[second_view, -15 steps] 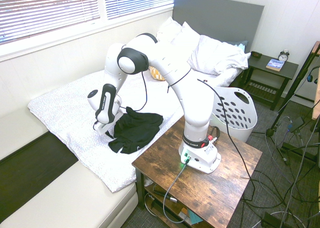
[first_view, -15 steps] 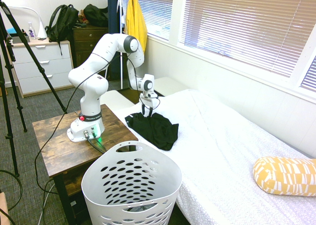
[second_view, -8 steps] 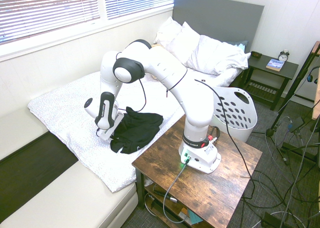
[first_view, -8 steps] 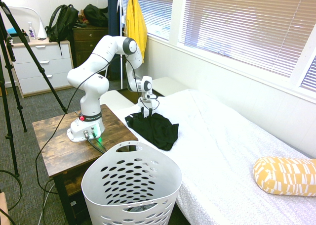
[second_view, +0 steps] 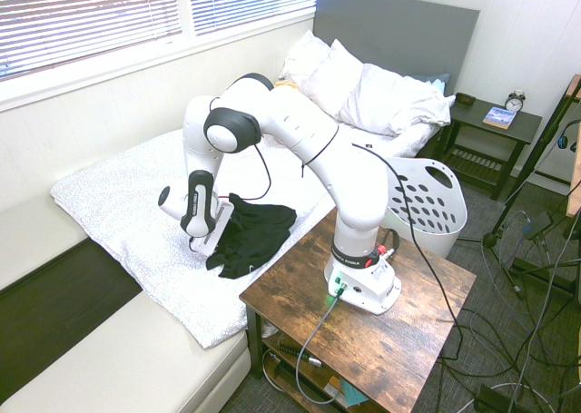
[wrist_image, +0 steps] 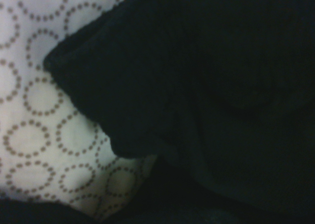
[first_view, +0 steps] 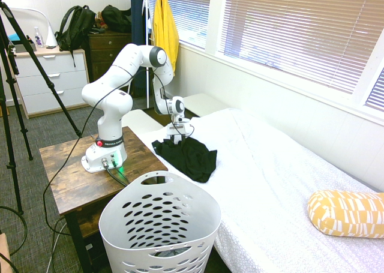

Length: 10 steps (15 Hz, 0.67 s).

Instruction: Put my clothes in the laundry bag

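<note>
The clothes (first_view: 193,156) are a crumpled black garment lying on the white bedspread (first_view: 270,165) near the bed's edge, also seen in the second exterior view (second_view: 252,230). My gripper (first_view: 175,137) points down and is open, pressed into the garment's end nearest the foot of the bed (second_view: 211,240); its fingertips are sunk in the folds. The wrist view is filled by black cloth (wrist_image: 221,86) over dotted-circle bedding (wrist_image: 29,135). The laundry bag (first_view: 159,225), a white perforated basket, stands on the floor beside the bed and the wooden table (second_view: 436,209).
The arm is mounted on a wooden side table (first_view: 66,174) next to the bed. A yellow patterned pillow (first_view: 345,212) lies further up the bed, and white pillows (second_view: 381,95) are at the headboard. A yellow garment (first_view: 165,21) hangs by the window. A low white bench (second_view: 109,368) runs along the bed's foot.
The gripper has come down from just above the black garment onto its end, and the wrist has swung slightly toward the table. The garment has bunched a little.
</note>
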Each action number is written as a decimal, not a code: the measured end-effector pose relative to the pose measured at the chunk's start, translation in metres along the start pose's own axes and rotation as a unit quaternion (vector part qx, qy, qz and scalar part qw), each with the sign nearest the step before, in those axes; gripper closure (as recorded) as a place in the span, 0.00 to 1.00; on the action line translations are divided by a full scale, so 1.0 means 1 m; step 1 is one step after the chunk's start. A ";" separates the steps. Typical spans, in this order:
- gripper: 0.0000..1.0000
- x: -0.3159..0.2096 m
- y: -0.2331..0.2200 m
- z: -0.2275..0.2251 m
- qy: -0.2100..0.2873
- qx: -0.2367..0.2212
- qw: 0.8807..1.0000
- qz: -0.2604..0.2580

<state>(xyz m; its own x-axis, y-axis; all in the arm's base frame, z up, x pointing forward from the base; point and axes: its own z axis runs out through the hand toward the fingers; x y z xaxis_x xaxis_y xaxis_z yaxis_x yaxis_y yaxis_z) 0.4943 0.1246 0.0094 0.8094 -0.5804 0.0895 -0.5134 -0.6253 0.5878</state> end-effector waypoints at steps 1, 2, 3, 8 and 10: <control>1.00 -0.002 0.000 0.001 -0.001 -0.001 1.000 -0.002; 1.00 -0.004 0.000 0.002 -0.002 -0.001 1.000 -0.003; 1.00 -0.005 0.000 0.002 -0.003 -0.001 1.000 -0.004; 1.00 -0.009 0.004 0.011 -0.008 -0.001 1.000 -0.005; 1.00 -0.008 0.006 0.015 -0.011 0.000 1.000 -0.003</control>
<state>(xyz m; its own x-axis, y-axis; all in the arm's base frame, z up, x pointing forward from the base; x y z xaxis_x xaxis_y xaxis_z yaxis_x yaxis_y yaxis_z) 0.4800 0.1179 0.0006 0.8063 -0.5876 0.0685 -0.5085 -0.6293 0.5877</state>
